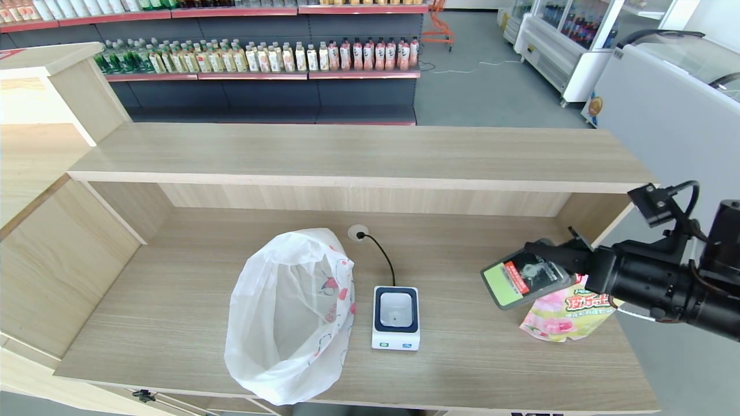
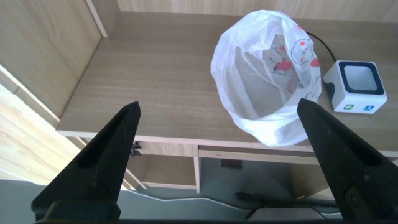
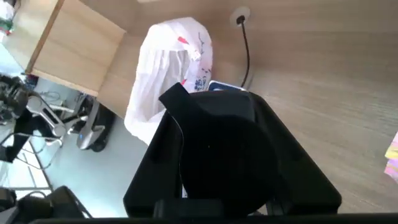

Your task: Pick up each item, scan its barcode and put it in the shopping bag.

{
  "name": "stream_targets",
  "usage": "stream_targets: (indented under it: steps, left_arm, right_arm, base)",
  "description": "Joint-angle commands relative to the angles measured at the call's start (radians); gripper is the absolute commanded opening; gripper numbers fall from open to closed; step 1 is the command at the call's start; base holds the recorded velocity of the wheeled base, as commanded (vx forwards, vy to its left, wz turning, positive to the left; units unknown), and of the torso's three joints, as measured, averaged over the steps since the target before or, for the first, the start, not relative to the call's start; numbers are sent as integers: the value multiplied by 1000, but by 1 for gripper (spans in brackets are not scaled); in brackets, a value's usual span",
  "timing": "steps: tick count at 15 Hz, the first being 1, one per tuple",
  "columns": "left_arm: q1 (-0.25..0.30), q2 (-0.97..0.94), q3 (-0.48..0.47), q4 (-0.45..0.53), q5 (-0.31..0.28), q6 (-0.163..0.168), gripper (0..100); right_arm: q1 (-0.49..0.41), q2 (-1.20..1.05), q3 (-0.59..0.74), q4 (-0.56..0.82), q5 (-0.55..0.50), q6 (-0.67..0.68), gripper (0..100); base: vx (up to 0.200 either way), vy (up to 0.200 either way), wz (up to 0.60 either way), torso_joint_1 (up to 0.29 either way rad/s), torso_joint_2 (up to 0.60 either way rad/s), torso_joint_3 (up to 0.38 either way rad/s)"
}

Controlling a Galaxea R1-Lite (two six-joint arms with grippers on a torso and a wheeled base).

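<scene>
- White plastic shopping bag (image 1: pixel 289 315): mouth open, on light wooden counter (image 1: pixel 491 370).
- Dark flat packet with green-red label (image 1: pixel 523 277): clamped in right gripper (image 1: pixel 549 257), raised above counter's right end.
- Pink-and-green pouch (image 1: pixel 563 318): lying beneath.
- White-and-navy barcode scanner (image 1: pixel 395 318): just beside bag.
- Left gripper (image 2: pixel 217 124): spread wide, empty.

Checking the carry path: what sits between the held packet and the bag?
The scanner, per the head view; otherwise bare counter up to the packet.

Nothing legible at the checkout: the pink pouch (image 1: pixel 563 316) bears large red characters, the dark packet (image 1: pixel 523 277) a red-and-green label, the scanner (image 1: pixel 395 319) two small stickers.
</scene>
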Motion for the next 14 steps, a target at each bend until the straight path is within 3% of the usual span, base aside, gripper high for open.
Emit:
stream_targets:
  steps: [1, 14]
  left_arm:
    - [0, 0, 0, 0, 0, 0, 100]
    - [0, 0, 0, 0, 0, 3, 100]
  right_arm:
    - [32, 214, -31, -125, -72, 84, 0]
    - [143, 273, -48, -132, -81, 85, 0]
  base:
    - [0, 0, 0, 0, 0, 0]
    - [0, 0, 0, 0, 0, 0]
